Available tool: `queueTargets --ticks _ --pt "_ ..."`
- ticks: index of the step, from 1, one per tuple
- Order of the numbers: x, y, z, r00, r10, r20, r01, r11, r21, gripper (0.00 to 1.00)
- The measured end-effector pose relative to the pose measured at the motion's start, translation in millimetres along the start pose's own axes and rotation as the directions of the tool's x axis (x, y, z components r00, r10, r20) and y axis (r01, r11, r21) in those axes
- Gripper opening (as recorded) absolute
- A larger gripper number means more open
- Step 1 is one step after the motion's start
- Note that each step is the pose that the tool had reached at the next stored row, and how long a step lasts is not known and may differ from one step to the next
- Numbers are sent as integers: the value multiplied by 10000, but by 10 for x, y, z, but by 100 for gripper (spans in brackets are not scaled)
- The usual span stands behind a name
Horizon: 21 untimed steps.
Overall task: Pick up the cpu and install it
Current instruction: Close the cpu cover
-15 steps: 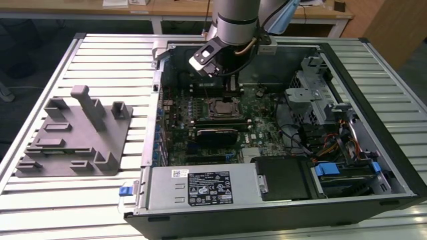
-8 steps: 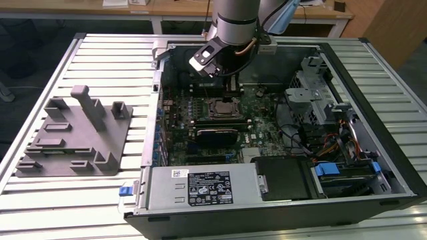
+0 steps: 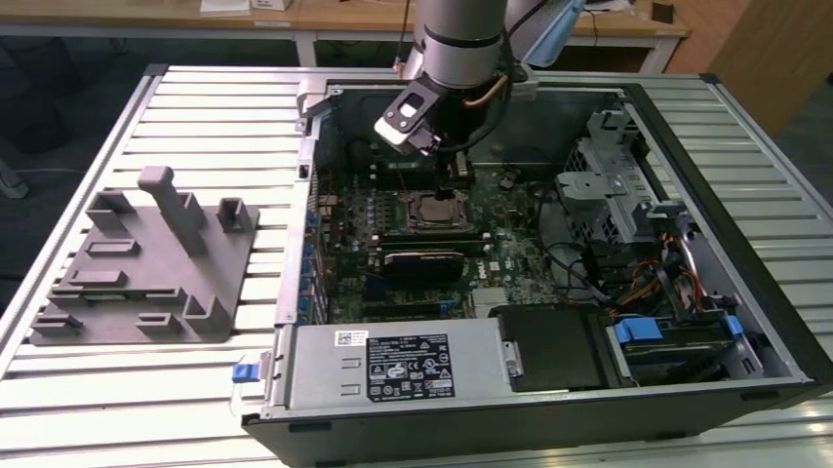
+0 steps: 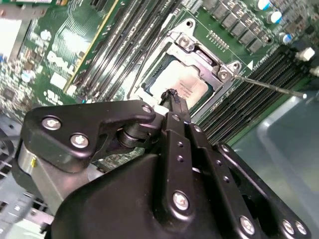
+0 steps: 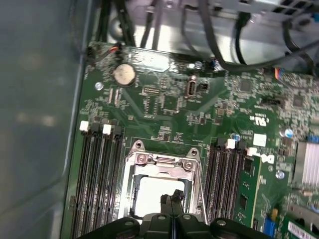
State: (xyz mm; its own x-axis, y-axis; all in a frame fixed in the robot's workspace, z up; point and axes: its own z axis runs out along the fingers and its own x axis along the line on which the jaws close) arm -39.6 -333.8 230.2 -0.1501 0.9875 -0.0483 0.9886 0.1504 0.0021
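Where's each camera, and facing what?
Exterior view: off the arm, high, looking down into the open computer case; arm and pincer show.
First wrist view: on the wrist, looking along the pincer onto the motherboard; pincer tips show.
Second wrist view: on the wrist, slanted across the motherboard; pincer body shows.
Shared: both wrist views see the cpu in its socket past the pincer.

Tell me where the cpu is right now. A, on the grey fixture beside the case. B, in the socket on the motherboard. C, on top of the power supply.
B: in the first wrist view the silver cpu lies inside the socket frame on the motherboard, with the gripper over it.
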Motion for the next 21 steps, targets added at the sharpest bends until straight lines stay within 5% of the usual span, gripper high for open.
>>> queueTargets --ticks 6,11,16,21 --pt "0 0 1 9941 -1086 1 1086 9941 -52 11" --pt "0 0 2 9800 -1989 5 1989 9800 -97 11" --pt "0 0 3 9580 -2866 15 2866 9579 -139 11" --pt "0 0 5 9281 -3724 28 3724 9279 -181 11"
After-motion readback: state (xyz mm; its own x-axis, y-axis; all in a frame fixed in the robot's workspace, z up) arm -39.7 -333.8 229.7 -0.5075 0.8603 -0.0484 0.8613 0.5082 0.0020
